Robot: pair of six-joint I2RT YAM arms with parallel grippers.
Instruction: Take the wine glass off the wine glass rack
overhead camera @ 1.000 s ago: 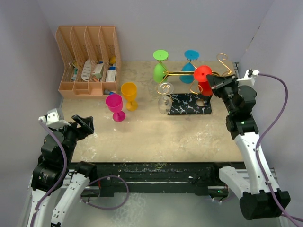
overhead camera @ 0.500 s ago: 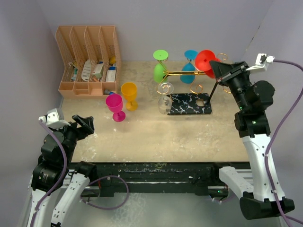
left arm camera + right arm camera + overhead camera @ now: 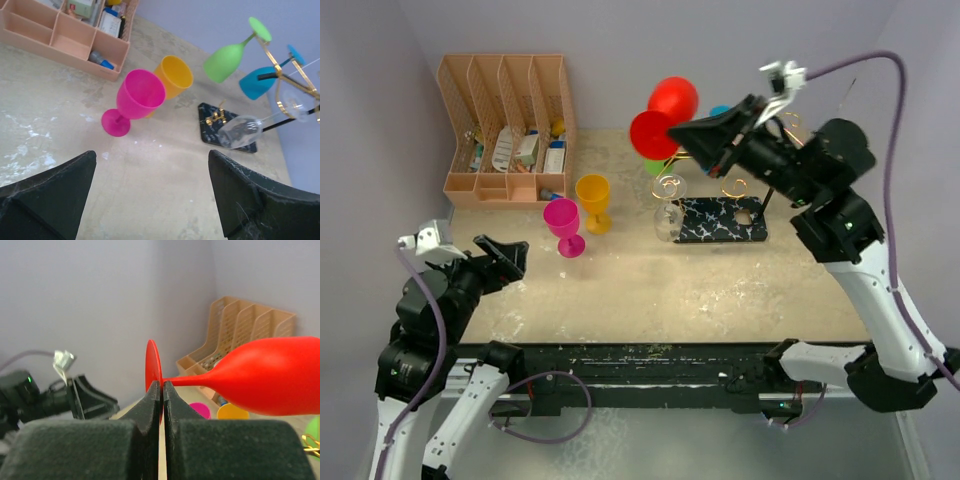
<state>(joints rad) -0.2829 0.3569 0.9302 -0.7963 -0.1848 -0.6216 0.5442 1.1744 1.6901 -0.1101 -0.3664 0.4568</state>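
The table (image 3: 720,290) is evenly and brightly lit from above, only soft shadows being cast, and a faint sheen is shown on the red wine glass (image 3: 270,375).

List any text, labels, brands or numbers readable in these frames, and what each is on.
None can be read in any view.
Packets in the orange organiser: printed labels, too small and blurred to read.
Red glass: no marking seen.
Rack: only marbling on its base, no text.
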